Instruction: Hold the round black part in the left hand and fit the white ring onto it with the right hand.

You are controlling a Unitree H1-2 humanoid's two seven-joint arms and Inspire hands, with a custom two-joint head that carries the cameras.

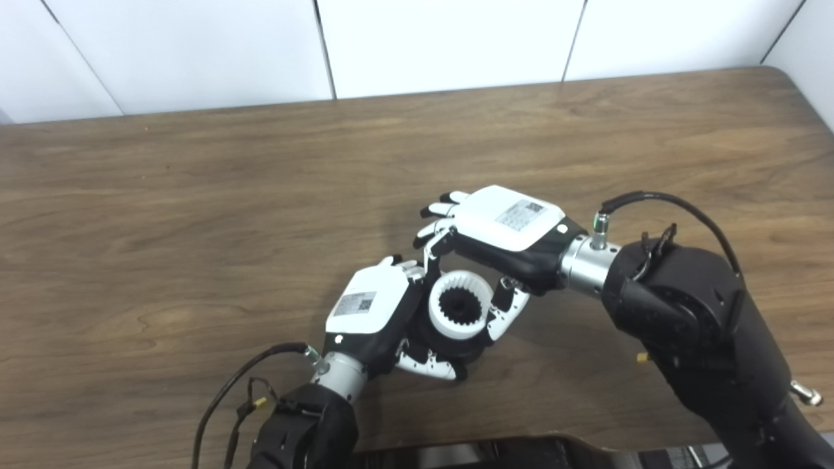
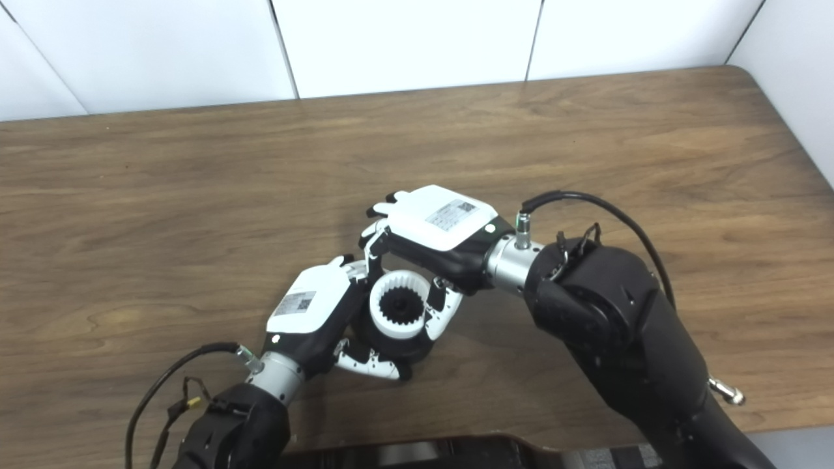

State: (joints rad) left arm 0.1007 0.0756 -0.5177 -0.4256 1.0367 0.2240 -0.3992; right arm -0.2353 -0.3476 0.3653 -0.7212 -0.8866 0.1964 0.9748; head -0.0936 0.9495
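Observation:
My left hand [image 1: 374, 306] is shut on the round black part [image 1: 456, 350], cupping it from the left and below just above the table. The white ring [image 1: 466, 280], toothed on its inside, sits on top of the black part, and a black toothed hub [image 2: 401, 307] shows in its centre. My right hand [image 1: 508, 225] reaches over from the right and is shut on the ring, with fingers at the ring's far left edge and the thumb against its right side. Whether the ring is fully seated is hidden by the hands.
The brown wooden table [image 1: 195, 195] spreads wide on all sides of the hands. White wall panels [image 1: 443, 39] stand behind its far edge. The table's rounded right corner [image 2: 749, 71] lies at the upper right. Cables loop off both wrists.

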